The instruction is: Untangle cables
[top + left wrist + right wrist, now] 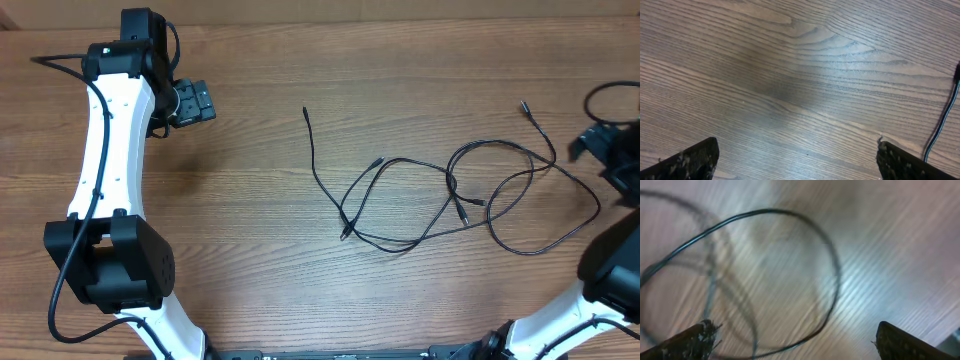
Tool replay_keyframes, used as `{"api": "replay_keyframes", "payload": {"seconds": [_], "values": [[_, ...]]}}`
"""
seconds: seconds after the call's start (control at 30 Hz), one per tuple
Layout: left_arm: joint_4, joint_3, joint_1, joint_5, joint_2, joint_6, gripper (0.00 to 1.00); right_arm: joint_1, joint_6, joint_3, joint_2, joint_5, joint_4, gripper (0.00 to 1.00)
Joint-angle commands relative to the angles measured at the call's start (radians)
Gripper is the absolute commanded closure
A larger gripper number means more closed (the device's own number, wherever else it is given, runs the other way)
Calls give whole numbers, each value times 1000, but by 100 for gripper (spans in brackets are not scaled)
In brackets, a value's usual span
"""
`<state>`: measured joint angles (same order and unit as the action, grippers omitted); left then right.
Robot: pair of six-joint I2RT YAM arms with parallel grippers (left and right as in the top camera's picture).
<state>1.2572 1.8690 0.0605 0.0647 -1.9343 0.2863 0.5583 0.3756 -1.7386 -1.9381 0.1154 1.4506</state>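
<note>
Thin black cables (452, 185) lie tangled in loose loops on a wood-grain worktop (250, 260), between its centre and right edge.

A brown wood-grain table (250, 250) fills every view.

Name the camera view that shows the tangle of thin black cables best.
Overhead: the whole tangle of thin black cables shows on the wooden table. The right wrist view catches only a few blurred loops; the left wrist view, none of it.
</note>
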Motion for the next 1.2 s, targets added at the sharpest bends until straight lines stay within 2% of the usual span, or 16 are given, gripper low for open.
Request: {"api": "replay_keyframes", "payload": {"seconds": [0.0, 0.1, 0.17, 0.3, 0.4, 0.43, 0.47, 0.5, 0.53, 0.67, 0.8, 0.87, 1.0, 1.17], "values": [[-1, 11, -4, 5, -13, 9, 0, 75, 13, 70, 13, 29, -15, 0], [-1, 11, -4, 5, -13, 9, 0, 118, -43, 151, 13, -54, -92, 1], [-1, 11, -4, 5, -13, 9, 0, 125, -92, 223, 13, -165, -161, 7], [-1, 11, -4, 5, -13, 9, 0, 124, -89, 317, 13, -226, -245, 15], [-1, 11, -4, 5, -13, 9, 0, 124, -90, 383, 13, -225, -300, 32], [-1, 11, -4, 5, -13, 9, 0, 124, -89, 399, 13, -226, -318, 54], [-1, 11, -4, 5, -13, 9, 0, 124, -89, 403, 13, -226, -322, 67], [-1, 11, -4, 5, -13, 9, 0, 124, -89, 404, 13, -235, -325, 96], [-1, 11, -4, 5, -13, 9, 0, 124, -114, 390, 15, -323, -322, 96], [-1, 11, -4, 5, -13, 9, 0, 124, -172, 287, 55, -451, -251, 96], [-1, 11, -4, 5, -13, 9, 0, 119, -172, 78, 138, -540, -148, 96], [-1, 11, -4, 5, -13, 9, 0, 115, -172, -56, 179, -610, -108, 96], [-1, 11, -4, 5, -13, 9, 0, 80, -146, -453, 243, -792, -79, 96], [-1, 11, -4, 5, -13, 9, 0, -10, -83, -853, 256, -790, -83, 96]]}}
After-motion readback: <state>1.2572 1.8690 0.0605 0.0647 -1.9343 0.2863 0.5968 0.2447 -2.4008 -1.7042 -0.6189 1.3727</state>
